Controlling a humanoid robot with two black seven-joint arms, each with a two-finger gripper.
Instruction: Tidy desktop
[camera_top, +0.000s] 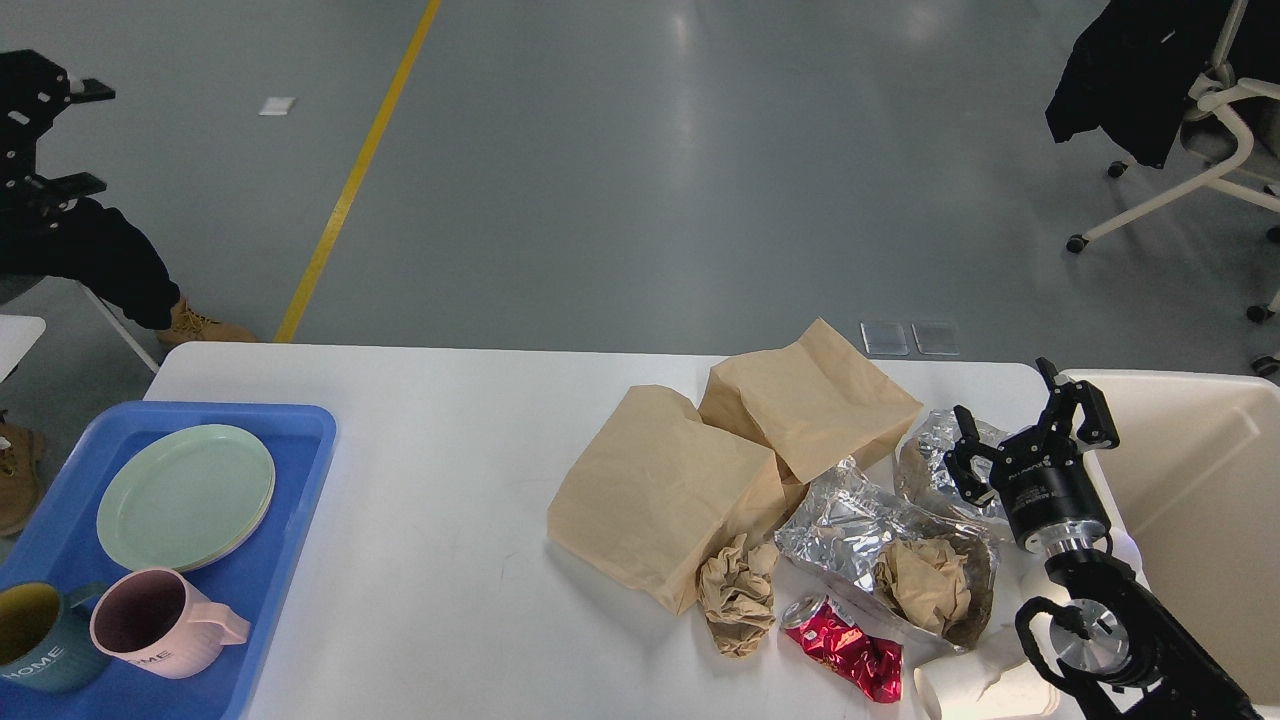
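The white desktop carries litter on its right half. Two tan paper bags lie side by side. In front of them are crumpled foil wrappers, a brown paper wad, a crushed red can and a tipped white paper cup. My right gripper stands open over the far foil wrapper with nothing between its fingers. My left gripper is raised at the top left, off the desktop, open and empty.
A blue tray at the left holds green plates, a pink mug and a teal mug. A cream bin stands against the right edge. A person's dark leg and boot are beyond the left corner.
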